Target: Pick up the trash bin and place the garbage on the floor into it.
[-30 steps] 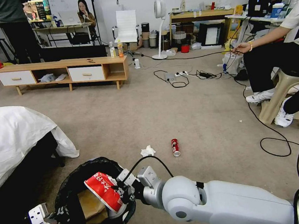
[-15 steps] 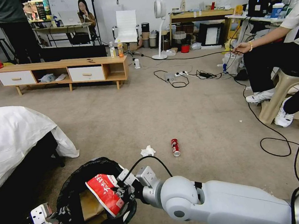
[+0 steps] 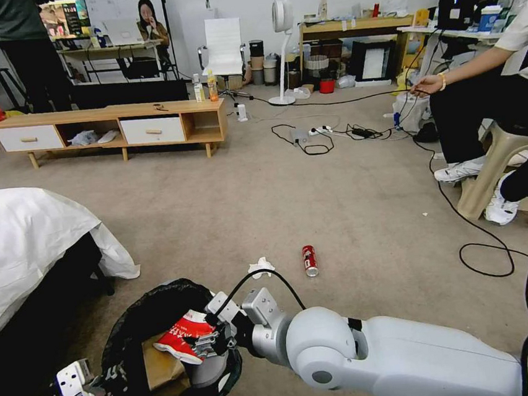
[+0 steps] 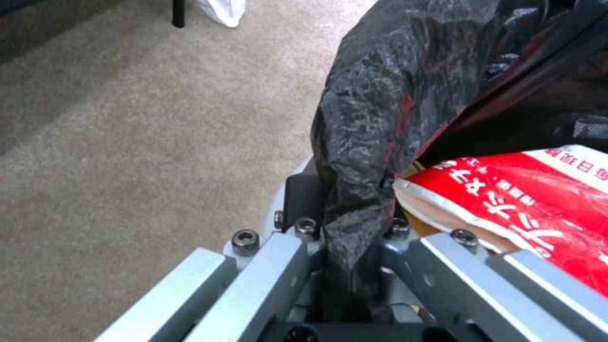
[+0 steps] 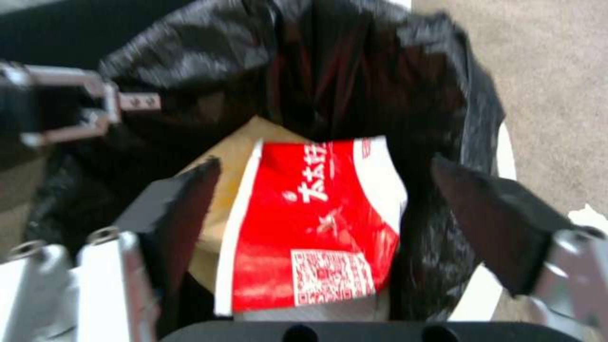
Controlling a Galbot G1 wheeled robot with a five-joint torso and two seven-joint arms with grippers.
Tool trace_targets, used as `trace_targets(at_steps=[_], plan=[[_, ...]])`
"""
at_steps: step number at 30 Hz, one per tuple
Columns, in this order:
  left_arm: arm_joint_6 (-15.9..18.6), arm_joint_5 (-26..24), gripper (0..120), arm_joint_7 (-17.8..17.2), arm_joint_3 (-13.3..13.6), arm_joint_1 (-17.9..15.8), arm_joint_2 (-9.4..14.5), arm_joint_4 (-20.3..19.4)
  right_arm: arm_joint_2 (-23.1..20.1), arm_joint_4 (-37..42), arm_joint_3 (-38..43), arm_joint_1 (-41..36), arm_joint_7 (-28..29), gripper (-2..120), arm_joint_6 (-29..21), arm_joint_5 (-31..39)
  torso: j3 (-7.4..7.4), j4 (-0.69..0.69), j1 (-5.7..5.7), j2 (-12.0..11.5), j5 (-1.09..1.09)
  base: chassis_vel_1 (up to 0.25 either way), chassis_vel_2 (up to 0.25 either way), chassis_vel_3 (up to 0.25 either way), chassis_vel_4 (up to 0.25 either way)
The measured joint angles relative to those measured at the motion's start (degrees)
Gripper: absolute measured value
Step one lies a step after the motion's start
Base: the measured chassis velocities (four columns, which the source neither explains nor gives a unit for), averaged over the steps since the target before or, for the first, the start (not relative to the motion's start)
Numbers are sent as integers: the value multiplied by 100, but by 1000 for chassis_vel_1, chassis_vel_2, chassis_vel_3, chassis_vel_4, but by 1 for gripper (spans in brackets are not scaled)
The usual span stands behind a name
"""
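Observation:
The trash bin (image 3: 132,316), lined with a crinkled black bag (image 4: 380,118), hangs low in front of me. My left gripper (image 3: 89,386) is shut on its rim, pinching the bag (image 4: 351,237). Over the bin's mouth my right gripper (image 3: 214,340) is open, its fingers (image 5: 184,199) wide apart. The red-white snack wrapper (image 5: 317,218) lies loose below them inside the bin, on a brown paper piece (image 3: 158,360). On the carpet floor (image 3: 339,203) beyond lie a crumpled white tissue (image 3: 261,267) and a red soda can (image 3: 309,260).
A white-covered bed (image 3: 19,246) stands at the left. A low wooden cabinet (image 3: 114,128) runs along the back. A person sits on a stool (image 3: 497,163) at the right, with black cables (image 3: 487,257) looping over the carpet.
The right gripper has opened and the snack wrapper has tipped down from upright into the bin. The left gripper and bin have barely moved.

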Motion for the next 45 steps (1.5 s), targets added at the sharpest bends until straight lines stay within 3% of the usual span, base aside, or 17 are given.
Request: trace_targets(at_steps=[4, 13, 19, 25, 29, 33, 41, 44, 45], plan=[[0, 6, 2, 6, 1, -13, -2, 25, 6, 131, 165, 7, 20, 99, -13, 81, 0, 0, 0, 0, 0, 0, 0, 0, 0], [0, 27, 2, 7, -24, -27, 5, 86, -140, 493, 778, -121, -68, 100, 112, 164, 0, 0, 0, 0, 0, 0, 0, 0, 0], [0, 31, 2, 7, -93, 14, 42, 103, -445, 731, 1519, -342, -543, 100, 716, 0, 0, 0, 0, 0, 0, 0, 0, 0, 0], [0, 49, 2, 6, -108, 56, 43, 102, -720, 991, 2415, -906, -1028, 100, 1671, 13, 0, 0, 0, 0, 1, 0, 0, 0, 0], [0, 56, 2, 11, -127, 74, 46, 100, -823, 1069, 2833, -1160, -1170, 100, 1982, -26, 0, 0, 0, 0, 1, 0, 0, 0, 0], [0, 67, 2, 37, -149, 90, 41, 65, -924, 1031, 3443, -1434, -1255, 100, 2467, -359, 0, 0, 0, 0, 1, 0, 0, 0, 0], [0, 177, 2, 81, -161, 139, -18, 23, -817, 952, 4582, -1984, -1244, 100, 2910, -857, 0, 0, -1, 0, 0, 0, 0, 0, 0], [0, 213, 2, 92, -163, 150, -44, 17, -781, 877, 5028, -2444, -1377, 100, 3199, -1348, -1, 2, 0, 0, 0, 0, 0, 0, 0], [0, 251, 2, 101, -164, 167, -60, 17, -779, 831, 5293, -2892, -1455, 100, 3401, -1829, 0, 1, 0, 1, 1, 0, 0, 0, 0]])
